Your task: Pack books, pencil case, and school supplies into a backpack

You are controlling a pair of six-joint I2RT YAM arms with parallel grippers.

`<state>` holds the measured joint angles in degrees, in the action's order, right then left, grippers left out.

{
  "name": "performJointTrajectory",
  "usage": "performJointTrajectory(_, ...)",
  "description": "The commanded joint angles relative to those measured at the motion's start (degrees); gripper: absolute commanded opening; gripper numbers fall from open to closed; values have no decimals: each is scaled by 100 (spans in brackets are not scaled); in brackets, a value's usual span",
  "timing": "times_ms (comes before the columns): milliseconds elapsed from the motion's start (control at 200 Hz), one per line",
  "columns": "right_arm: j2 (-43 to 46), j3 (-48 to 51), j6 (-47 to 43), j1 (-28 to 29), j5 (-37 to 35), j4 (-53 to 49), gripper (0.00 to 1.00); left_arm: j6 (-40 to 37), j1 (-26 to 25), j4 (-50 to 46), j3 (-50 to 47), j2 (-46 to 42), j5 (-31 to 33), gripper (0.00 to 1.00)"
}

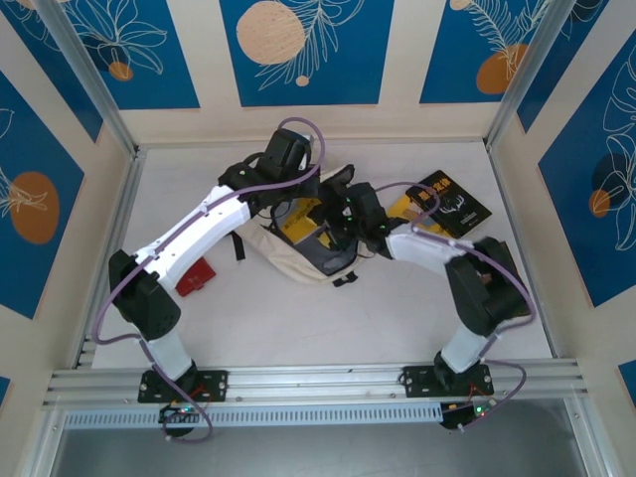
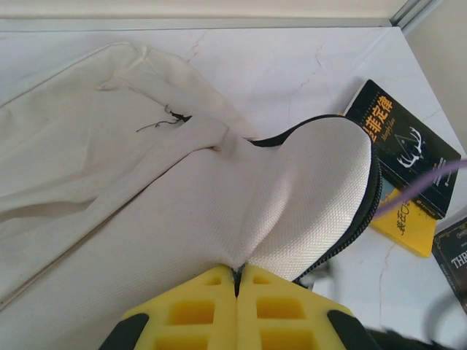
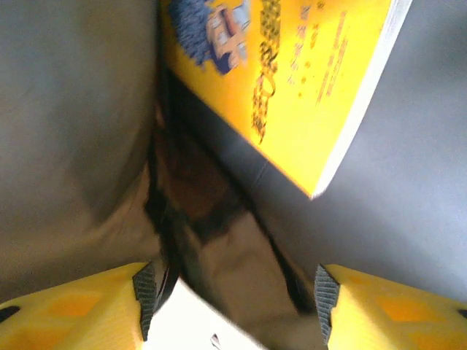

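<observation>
Seen from above, both arms lie across the backpack (image 1: 288,258) and hide part of its opening from you. The red object (image 1: 196,276) is half tucked under the left arm and too small for you to identify. At the left wrist, a yellow book (image 2: 403,221) shows you just one corner from beneath the black book (image 2: 408,149), and the right edge cuts off a dark book (image 2: 454,251). The right wrist view is blurred, and its other yellow book (image 3: 292,80) runs off the top edge, its lettering unreadable.
</observation>
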<state>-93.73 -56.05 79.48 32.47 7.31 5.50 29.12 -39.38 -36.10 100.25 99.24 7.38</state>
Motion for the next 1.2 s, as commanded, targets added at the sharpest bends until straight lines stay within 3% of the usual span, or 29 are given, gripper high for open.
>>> performJointTrajectory(0,873,626,-657,63,-234,-849,60,147,118,122,3,-1,-165,0)
performJointTrajectory(220,2835,1228,-1789,-302,-1853,-2721,68,-3,279,55,-1004,-438,70,0)
performJointTrajectory(335,3255,1151,-2535,-1084,-1887,-3265,73,47,417,-10,-1753,-831,88,0)
performJointTrajectory(485,3076,669,-3488,-2256,-1748,-3928,78,121,551,-73,-2581,-1349,31,0)
performJointTrajectory(640,2127,-31,-4095,-2902,-1739,-4079,80,28,633,23,-3132,-1826,-181,0)
performJointTrajectory(680,1822,-190,-4128,-3012,-1806,-4044,80,-46,635,24,-3185,-1893,-315,11)
performJointTrajectory(770,1125,-599,-4208,-3268,-1806,-3870,80,-161,633,28,-3213,-1988,-727,49)
performJointTrajectory(840,563,-1033,-4268,-3460,-1834,-3828,80,-127,633,130,-3304,-2098,-899,64)
performJointTrajectory(925,-135,-1584,-4394,-3727,-1839,-3867,81,-18,633,194,-3395,-2204,-921,73)
performJointTrajectory(1190,-2181,-3409,-5131,-4157,-1510,-4538,87,108,630,387,-3582,-2343,-782,86)
